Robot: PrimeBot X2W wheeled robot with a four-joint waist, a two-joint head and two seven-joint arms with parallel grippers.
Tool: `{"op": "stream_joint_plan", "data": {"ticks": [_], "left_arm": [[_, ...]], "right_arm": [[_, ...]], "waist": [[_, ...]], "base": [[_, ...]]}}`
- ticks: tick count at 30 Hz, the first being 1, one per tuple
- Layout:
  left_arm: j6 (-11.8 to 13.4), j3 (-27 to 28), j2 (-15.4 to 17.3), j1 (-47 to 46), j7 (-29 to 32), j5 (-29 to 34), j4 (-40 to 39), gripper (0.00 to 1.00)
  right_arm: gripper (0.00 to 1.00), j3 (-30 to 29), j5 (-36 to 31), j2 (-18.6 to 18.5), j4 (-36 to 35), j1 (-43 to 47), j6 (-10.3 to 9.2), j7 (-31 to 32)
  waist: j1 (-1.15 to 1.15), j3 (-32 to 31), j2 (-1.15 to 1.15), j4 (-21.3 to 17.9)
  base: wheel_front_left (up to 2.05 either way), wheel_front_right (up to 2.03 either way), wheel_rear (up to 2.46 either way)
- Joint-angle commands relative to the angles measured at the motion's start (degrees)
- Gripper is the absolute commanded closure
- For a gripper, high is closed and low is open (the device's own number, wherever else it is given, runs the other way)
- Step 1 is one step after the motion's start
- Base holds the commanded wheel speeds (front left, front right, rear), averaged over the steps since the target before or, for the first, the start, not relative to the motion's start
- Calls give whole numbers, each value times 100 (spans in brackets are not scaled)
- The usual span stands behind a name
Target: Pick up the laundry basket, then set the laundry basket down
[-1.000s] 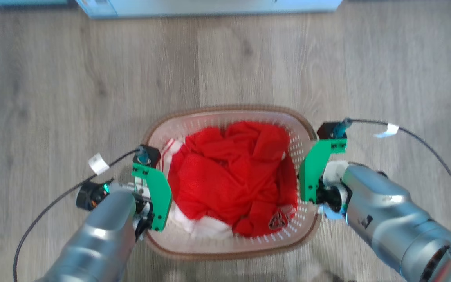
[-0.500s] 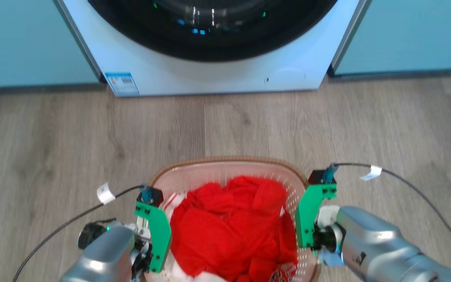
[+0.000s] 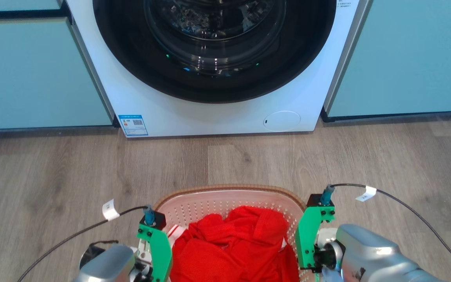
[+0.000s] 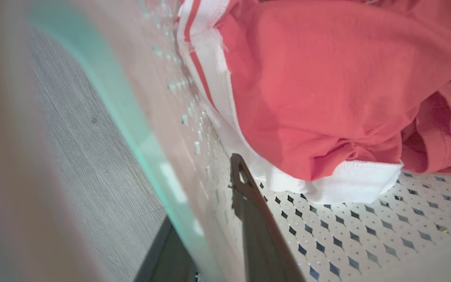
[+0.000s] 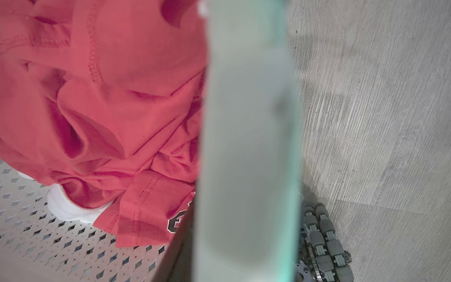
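The laundry basket (image 3: 229, 191), white and perforated with a brown woven rim, sits at the bottom of the head view with red and white clothes (image 3: 233, 246) in it. My two arms flank it, the left green wrist bracket (image 3: 159, 246) on its left side and the right one (image 3: 309, 235) on its right. In the left wrist view my left gripper (image 4: 204, 199) straddles the basket wall (image 4: 163, 117), with one dark finger (image 4: 253, 219) inside and one outside. My right gripper (image 5: 225, 239) is shut on the opposite rim (image 5: 249, 137).
A white front-loading washing machine (image 3: 217, 113) with a closed round dark door (image 3: 213, 43) stands ahead, between pale blue cabinet fronts (image 3: 33, 74). Grey wood-look floor (image 3: 249, 156) lies between it and the basket. My base's wheel (image 5: 323, 243) shows below the right gripper.
The head camera has swung upward, so the washing machine has come into view and the basket has slid to the bottom edge. Both grips on the basket look unchanged.
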Motion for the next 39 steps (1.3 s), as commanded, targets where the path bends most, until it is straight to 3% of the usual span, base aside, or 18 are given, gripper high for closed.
{"op": "stream_joint_plan", "data": {"ticks": [1, 16, 39], "left_arm": [[-55, -128, 165, -250, 70, 35, -157, 100], [-55, -363, 216, -345, 167, -349, -251, 100], [-55, -392, 230, -348, 227, -356, -242, 100]], "right_arm": [[100, 79, -61, 76, -96, -198, 44, -38], [100, 129, 5, 82, -121, -224, 44, -37], [100, 178, 125, 83, -96, -220, 44, -36]], "waist": [[1, -45, 0, -1], [1, -60, 0, 21], [1, -68, 0, 37]], "base": [[0, 0, 0], [0, 0, 0], [0, 0, 0]]}}
